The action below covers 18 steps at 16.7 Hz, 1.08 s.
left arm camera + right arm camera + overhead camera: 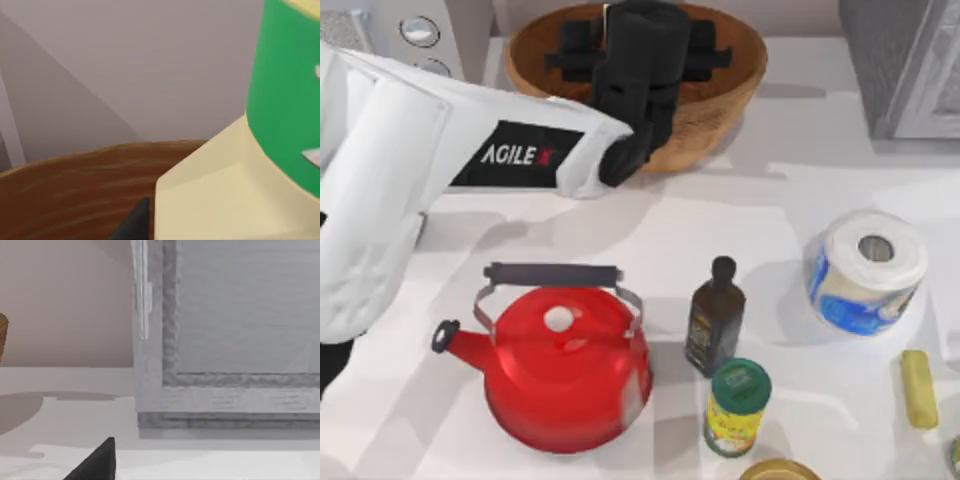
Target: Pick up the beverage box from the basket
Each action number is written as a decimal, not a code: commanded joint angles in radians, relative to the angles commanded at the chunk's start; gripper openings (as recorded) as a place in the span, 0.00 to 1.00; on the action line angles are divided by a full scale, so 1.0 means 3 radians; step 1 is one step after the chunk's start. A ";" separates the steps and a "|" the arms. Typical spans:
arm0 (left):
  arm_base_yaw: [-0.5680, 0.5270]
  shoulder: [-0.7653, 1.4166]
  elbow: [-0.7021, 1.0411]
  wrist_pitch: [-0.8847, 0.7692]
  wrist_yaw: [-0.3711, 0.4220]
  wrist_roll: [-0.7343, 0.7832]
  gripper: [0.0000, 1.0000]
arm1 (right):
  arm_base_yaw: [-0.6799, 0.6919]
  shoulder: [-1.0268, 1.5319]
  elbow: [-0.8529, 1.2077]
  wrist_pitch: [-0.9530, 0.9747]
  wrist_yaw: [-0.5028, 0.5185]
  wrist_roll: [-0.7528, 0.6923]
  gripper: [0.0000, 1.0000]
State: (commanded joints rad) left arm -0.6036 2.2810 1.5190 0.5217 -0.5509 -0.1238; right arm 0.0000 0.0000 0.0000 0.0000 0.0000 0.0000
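Left gripper (642,60) sits low inside the round brown woven wicker basket (725,110), upper centre; finger state cannot be told. The cream-yellow, green-capped beverage box (225,190) looms close. Lift apparently not done.

The basket (720,110) looks like brown woven wood with rough ribs. The beverage box (210,195) looks like smooth matt card with a green cap. The red kettle (565,375) is shiny
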 joint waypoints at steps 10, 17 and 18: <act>-0.0012 -0.0006 0.0001 0.0000 -0.0001 0.0005 0.00 | 0.0000 0.0000 0.0000 0.0000 0.0000 0.0000 1.00; -0.0022 -0.0214 0.0553 -0.0766 -0.0015 0.0002 0.00 | 0.0000 0.0000 0.0000 0.0000 0.0000 0.0000 1.00; -0.0022 -0.0269 0.0680 -0.0989 -0.0017 0.0002 0.00 | 0.0000 0.0000 0.0000 0.0000 0.0000 0.0000 1.00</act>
State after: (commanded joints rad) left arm -0.6102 2.2002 1.7229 0.2251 -0.5561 -0.1233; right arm 0.0000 0.0000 0.0000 0.0000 0.0000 0.0000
